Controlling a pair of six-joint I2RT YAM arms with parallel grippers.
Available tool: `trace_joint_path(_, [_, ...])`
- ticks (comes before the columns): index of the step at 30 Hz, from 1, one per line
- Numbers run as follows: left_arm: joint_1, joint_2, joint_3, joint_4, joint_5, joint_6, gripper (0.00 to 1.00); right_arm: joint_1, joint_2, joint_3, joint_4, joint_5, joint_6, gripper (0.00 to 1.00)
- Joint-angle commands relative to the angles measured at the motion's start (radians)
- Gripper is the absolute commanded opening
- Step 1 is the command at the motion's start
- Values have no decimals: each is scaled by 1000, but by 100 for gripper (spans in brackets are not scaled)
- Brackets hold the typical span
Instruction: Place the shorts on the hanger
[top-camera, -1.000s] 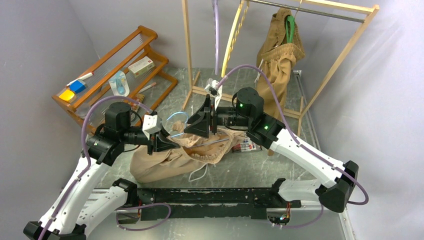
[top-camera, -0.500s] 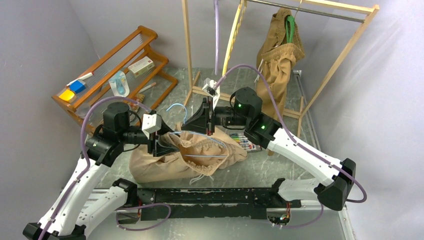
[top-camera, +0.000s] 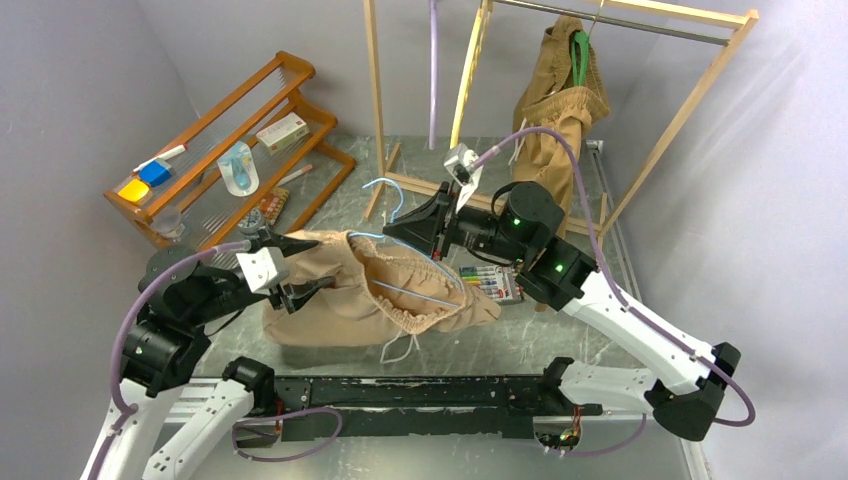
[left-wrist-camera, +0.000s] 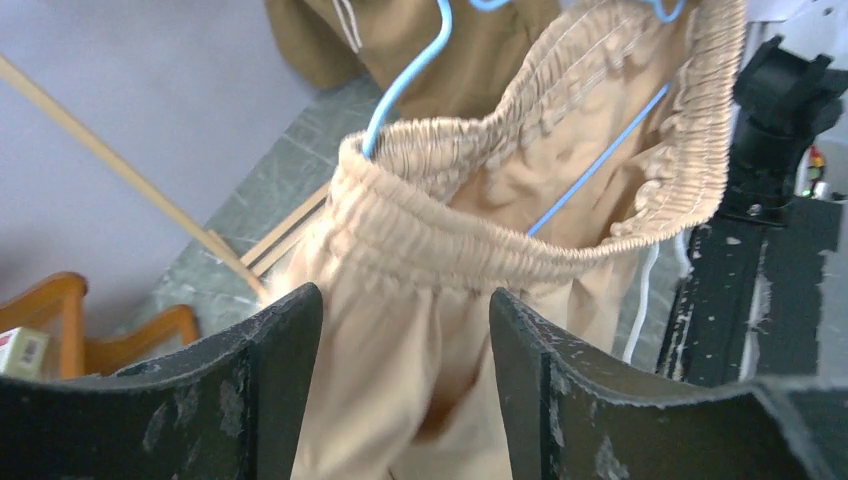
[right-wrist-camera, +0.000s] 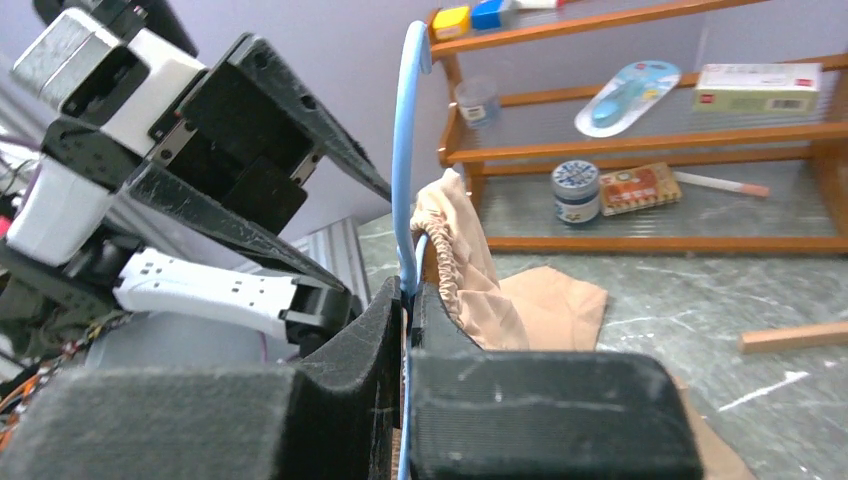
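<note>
- Soft light-tan fabric shorts (top-camera: 340, 300) look limp and light; the gathered elastic waistband (left-wrist-camera: 440, 250) offers the best hold.
- The left gripper (left-wrist-camera: 405, 295) is spread; the right gripper (right-wrist-camera: 408, 300) pinches the thin light-blue hanger (right-wrist-camera: 405, 150).

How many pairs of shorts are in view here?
2. The light tan shorts hang from the blue hanger, which is partly inside the waistband. The darker brown shorts hang from the rack's rail at the back.

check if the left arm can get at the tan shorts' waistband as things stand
Probably yes. The left claw stands open facing the waistband of the shorts, nothing between them. The right claw, shut on the hanger, is at the far side, out of its way.
</note>
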Motion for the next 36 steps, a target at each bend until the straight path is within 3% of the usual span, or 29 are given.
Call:
trace_joint_path(1, [6, -25, -22, -41, -77, 76, 65, -4, -40, 19, 1, 152, 12, 0])
trace_joint_path(6, [5, -25, -59, -66, 31, 142, 56, -4, -53, 17, 15, 180, 38, 0])
trace_joint_path(11, [6, 20, -77, -119, 150, 232, 56, -3, -65, 9, 30, 180, 56, 0])
trace_joint_path(17, [6, 59, -122, -79, 98, 248, 56, -3, -96, -10, 45, 197, 72, 0])
trace_joint_path(27, [5, 75, -221, 215, 85, 155, 61, -4, -104, -31, 67, 179, 88, 0])
trace_joint_path(36, [6, 73, -270, 325, 144, 139, 57, -4, -104, -38, 78, 184, 91, 0])
